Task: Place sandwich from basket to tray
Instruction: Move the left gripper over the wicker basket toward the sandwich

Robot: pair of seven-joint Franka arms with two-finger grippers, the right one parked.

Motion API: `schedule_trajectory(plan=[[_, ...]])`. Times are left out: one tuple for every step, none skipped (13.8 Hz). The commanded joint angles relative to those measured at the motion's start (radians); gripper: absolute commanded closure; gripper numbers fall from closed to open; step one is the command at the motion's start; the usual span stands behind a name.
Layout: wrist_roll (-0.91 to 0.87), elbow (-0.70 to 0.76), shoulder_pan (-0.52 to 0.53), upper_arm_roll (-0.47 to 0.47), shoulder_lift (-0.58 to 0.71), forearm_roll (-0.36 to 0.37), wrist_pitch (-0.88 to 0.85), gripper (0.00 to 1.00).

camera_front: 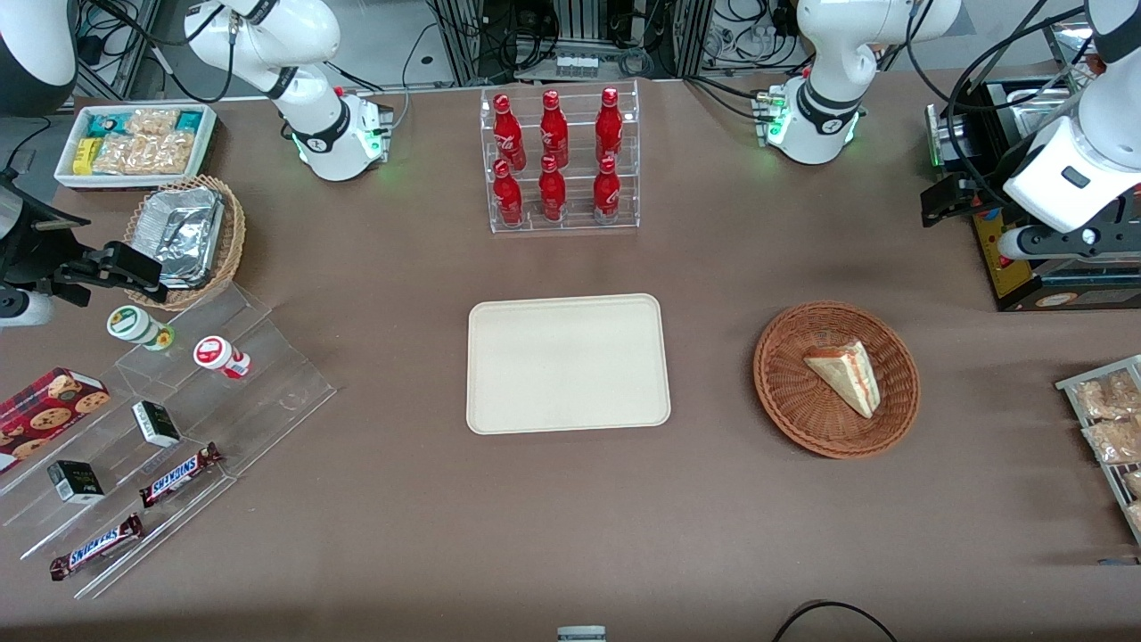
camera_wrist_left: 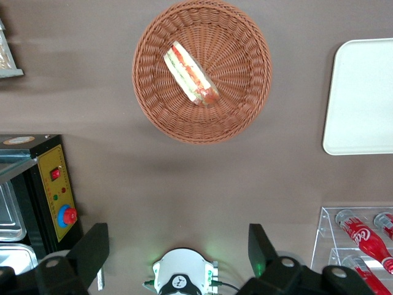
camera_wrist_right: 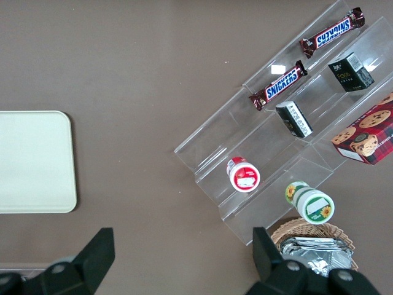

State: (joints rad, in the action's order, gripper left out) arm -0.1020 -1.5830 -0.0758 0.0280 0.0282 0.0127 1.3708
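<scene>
Gripper (camera_wrist_left: 178, 252) fingers (camera_wrist_left: 92, 249) stand wide apart and hold nothing, high above the table and farther from the front camera than the basket (camera_front: 775, 392). Sandwich (camera_front: 845, 374) lies on its side in the basket, filling edge showing in the wrist view (camera_wrist_left: 191, 75). Tray (camera_front: 568, 364) sits bare, well apart from the basket, toward the parked arm's end. Judged from this, the reach is only starting: the next move calls for descending over the wedge and aligning the fingers across its thickness.
</scene>
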Motion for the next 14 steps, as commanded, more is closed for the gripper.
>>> schedule_trajectory(plan=[[0.015,-0.009,-0.015,-0.011,0.009,0.023,0.043,0.0],[0.015,-0.009,-0.015,-0.011,0.006,0.023,0.059,0.0],[0.015,-0.014,-0.015,-0.011,0.003,0.023,0.06,0.0],[0.015,-0.034,-0.015,-0.011,0.001,0.023,0.065,0.0],[0.011,-0.06,-0.016,-0.011,-0.001,0.023,0.082,0.0],[0.011,-0.093,-0.018,-0.01,-0.001,0.023,0.112,0.0],[0.011,-0.132,-0.018,-0.01,0.002,0.023,0.147,0.0],[0.011,-0.168,-0.018,-0.01,0.004,0.023,0.184,0.0],[0.011,-0.204,-0.019,-0.01,0.003,0.023,0.217,0.0],[0.011,-0.234,-0.019,-0.01,0.001,0.023,0.256,0.0],[0.011,-0.276,-0.019,-0.01,0.001,0.023,0.308,0.0],[0.011,-0.32,-0.019,-0.01,0.001,0.023,0.365,0.0],[0.011,-0.363,-0.019,-0.01,0.001,0.023,0.417,0.0],[0.01,-0.409,-0.019,-0.01,-0.001,0.023,0.477,0.0]])
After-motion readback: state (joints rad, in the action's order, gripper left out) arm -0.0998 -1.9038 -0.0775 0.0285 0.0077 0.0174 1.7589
